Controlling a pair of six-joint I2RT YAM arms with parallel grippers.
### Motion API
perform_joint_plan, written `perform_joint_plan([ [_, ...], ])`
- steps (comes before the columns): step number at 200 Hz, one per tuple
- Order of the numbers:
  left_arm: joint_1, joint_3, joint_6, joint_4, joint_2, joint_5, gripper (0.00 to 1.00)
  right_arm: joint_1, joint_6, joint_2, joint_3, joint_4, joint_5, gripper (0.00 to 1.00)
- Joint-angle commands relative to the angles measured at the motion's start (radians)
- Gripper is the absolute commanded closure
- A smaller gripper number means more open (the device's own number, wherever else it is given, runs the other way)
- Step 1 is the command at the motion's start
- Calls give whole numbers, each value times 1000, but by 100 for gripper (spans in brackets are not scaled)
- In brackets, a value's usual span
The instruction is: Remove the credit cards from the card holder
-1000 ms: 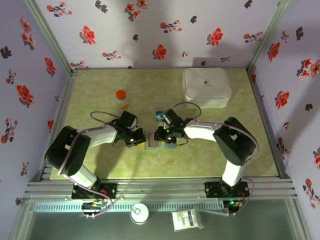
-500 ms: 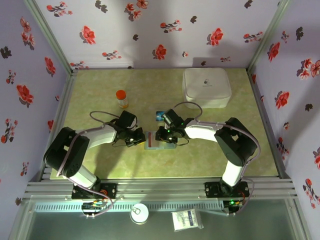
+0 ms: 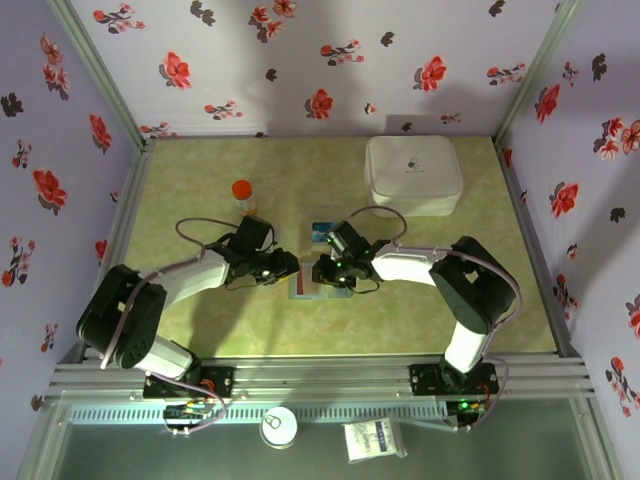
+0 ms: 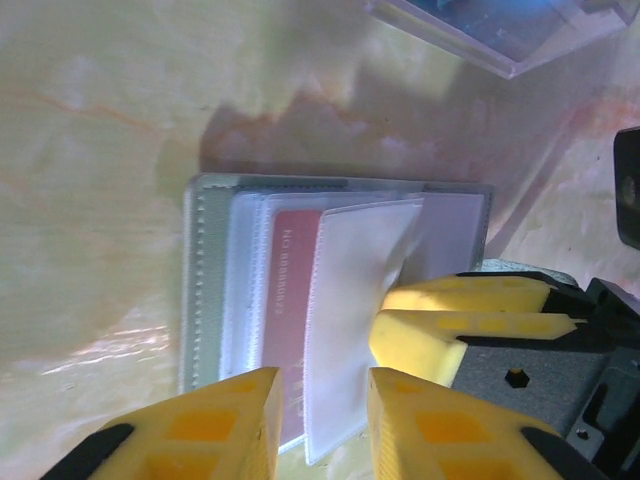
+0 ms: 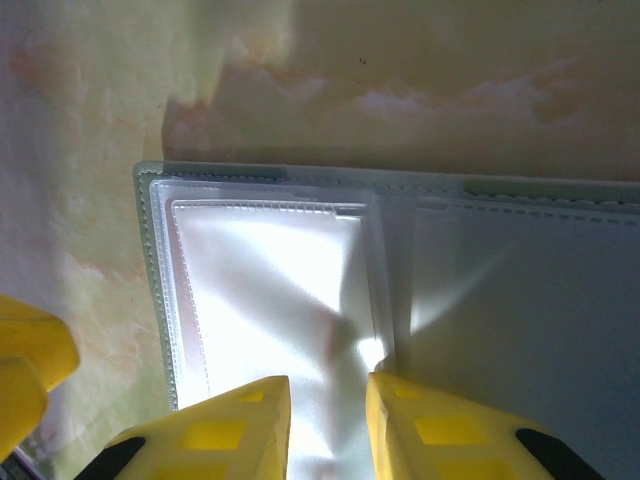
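Observation:
The card holder point(image 4: 205, 280) lies open on the table point(image 3: 200, 180), its clear sleeves facing up. A red credit card point(image 4: 290, 270) sits inside one sleeve, half under a loose clear flap point(image 4: 355, 300). My left gripper point(image 4: 322, 385) hovers open over the flap's near edge and the red card, gripping nothing. From the other side, my right gripper point(image 5: 328, 395) stands with its jaws apart, its fingertips pressing on the sleeves by the holder's centre fold point(image 5: 395, 260). In the top view both grippers point(image 3: 288, 268) point(image 3: 320, 272) meet over the holder point(image 3: 305, 288). A blue credit card point(image 3: 322, 231) lies in a clear plastic box just behind.
A large white rounded case point(image 3: 413, 175) stands at the back right. An orange-capped bottle point(image 3: 243, 197) stands left of centre, behind my left arm. Flowered walls close the table on three sides.
My left arm has reached right over the holder, and its jaws have gone from shut to open. The right gripper has stayed on the holder.

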Motion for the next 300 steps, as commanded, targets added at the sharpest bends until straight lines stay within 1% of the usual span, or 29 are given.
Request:
perform_joint_plan([
  [1,-18,29,-24,33,46,17,72,-4,17,-15,-33,17,-5,73],
  [44,-43,65,-30,57,117,27,69,-11,29,-15,-53,44,-20,73],
  [92,-52,90,-32,56,161,26,69,-14,30,-24,-59,43,-24,73],
  [145,-52,97,-30,39,154,11,68,-17,30,-27,-64,44,-27,73],
  [182,-54,99,-23,-2,135,-41,66,-17,30,-26,-65,42,-29,73],
  [224,-56,106,-31,20,157,-17,66,-18,30,-30,-67,41,-30,73],
  [260,-58,109,-40,41,179,1,68,-19,32,-36,-70,42,-31,73],
  [300,-59,99,-44,45,174,-1,69,-18,35,-40,-76,47,-30,73],
])
